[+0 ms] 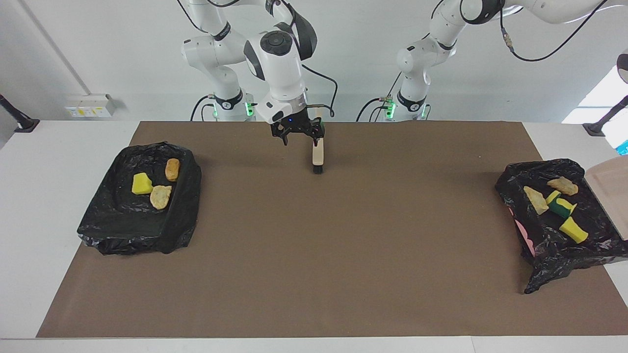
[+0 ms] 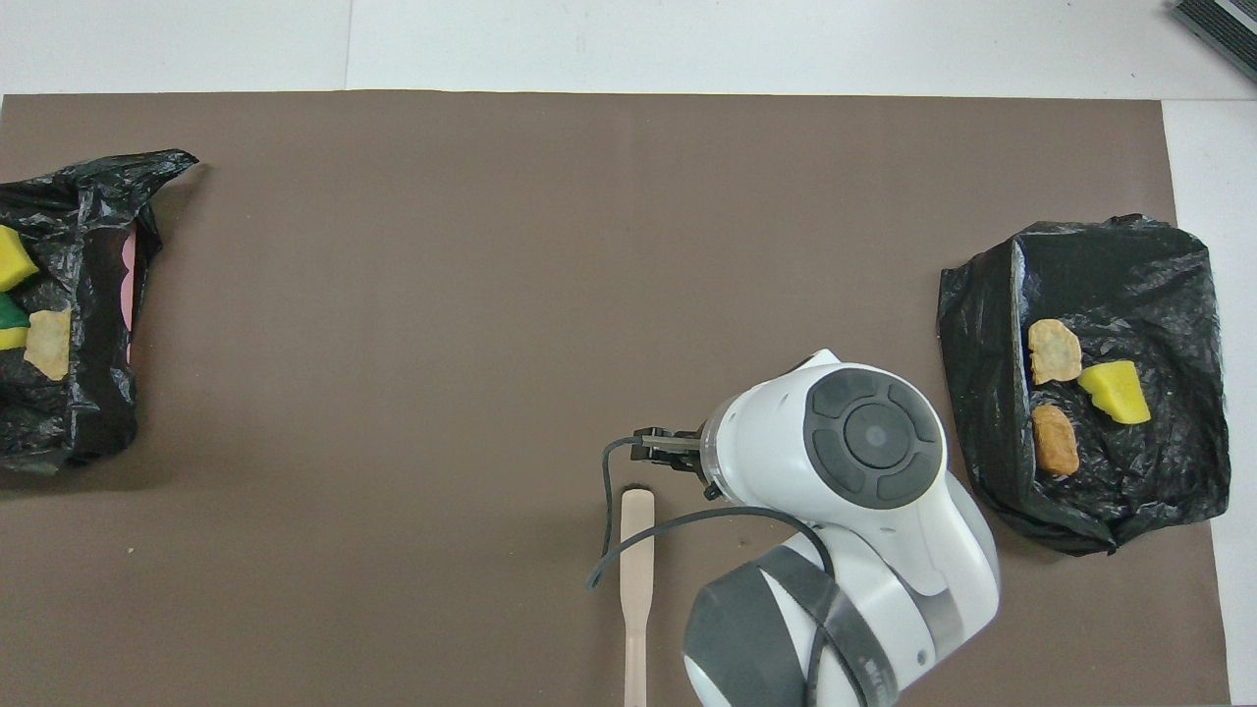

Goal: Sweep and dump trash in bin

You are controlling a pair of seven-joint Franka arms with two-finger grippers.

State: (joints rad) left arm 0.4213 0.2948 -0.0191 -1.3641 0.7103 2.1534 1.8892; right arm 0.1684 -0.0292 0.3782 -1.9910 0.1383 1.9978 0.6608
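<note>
The trash lies in two black-lined bins. In the bin (image 1: 554, 250) (image 2: 88, 412) at the left arm's end are tan lumps (image 1: 563, 185) (image 2: 47, 344) and yellow-green sponge chunks (image 1: 561, 206) (image 2: 15, 265). The bin (image 1: 127, 230) (image 2: 1110, 265) at the right arm's end holds a yellow sponge (image 1: 142, 184) (image 2: 1115, 391) and two tan lumps (image 1: 160, 196) (image 2: 1054, 351). My right gripper (image 1: 299, 138) (image 2: 660, 448) hangs open and empty well above and to the side of the beige brush (image 1: 318, 154) (image 2: 636, 570), which lies flat on the mat. My left gripper is out of view and shut.
A corner of the beige dustpan (image 1: 611, 189) shows at the view's edge, beside the bin at the left arm's end. The brown mat (image 1: 343, 245) covers the table between the two bins.
</note>
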